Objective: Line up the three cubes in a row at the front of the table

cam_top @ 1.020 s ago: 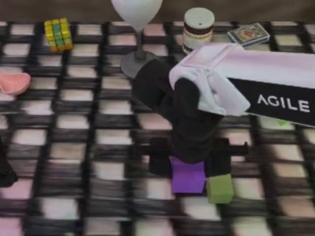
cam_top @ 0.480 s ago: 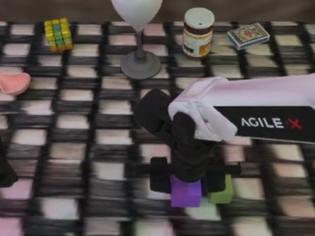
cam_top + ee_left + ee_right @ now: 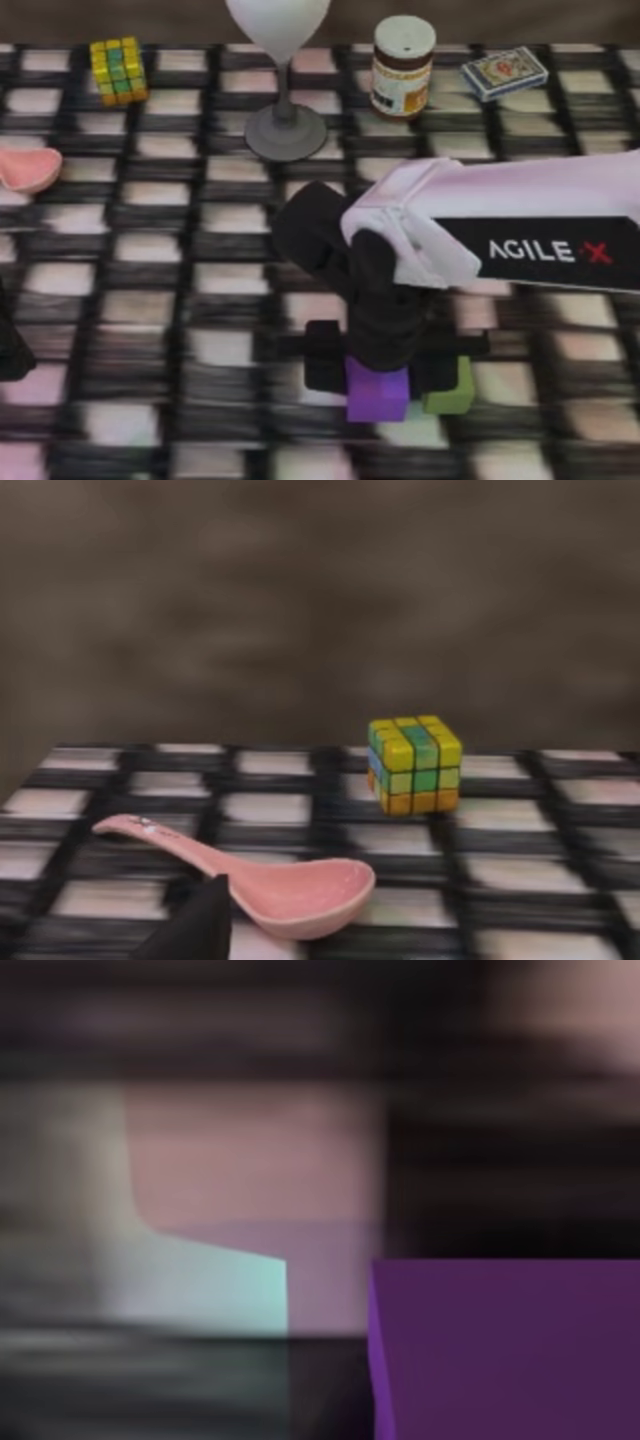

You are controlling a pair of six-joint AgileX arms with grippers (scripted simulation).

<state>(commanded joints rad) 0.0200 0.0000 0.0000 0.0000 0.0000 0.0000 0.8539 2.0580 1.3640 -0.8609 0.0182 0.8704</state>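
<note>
Your right gripper (image 3: 378, 375) sits low over the front of the table (image 3: 150, 300), slightly right of centre, with its dark fingers (image 3: 322, 357) spread to either side of the purple cube (image 3: 377, 392). You cannot tell from above whether the pads actually press the cube's sides or just flank it. The small olive-green cube (image 3: 450, 392) lies just beside the purple one on the right, partly hidden behind the far finger. The right wrist view fills with the purple cube (image 3: 505, 1350) at close range and a pale checked patch behind it; it does not settle the grip either.

Your left gripper (image 3: 12, 352) is parked at the table's left edge; only a dark tip shows.

The jar (image 3: 402, 66) stands upright at the back with its lid on, contents unseen. The wine glass (image 3: 283, 100) stands beside it.

Only the left wrist view shows the pink spoon (image 3: 270, 880) whole, its bowl empty, with the puzzle cube (image 3: 414, 764) well behind it.
</note>
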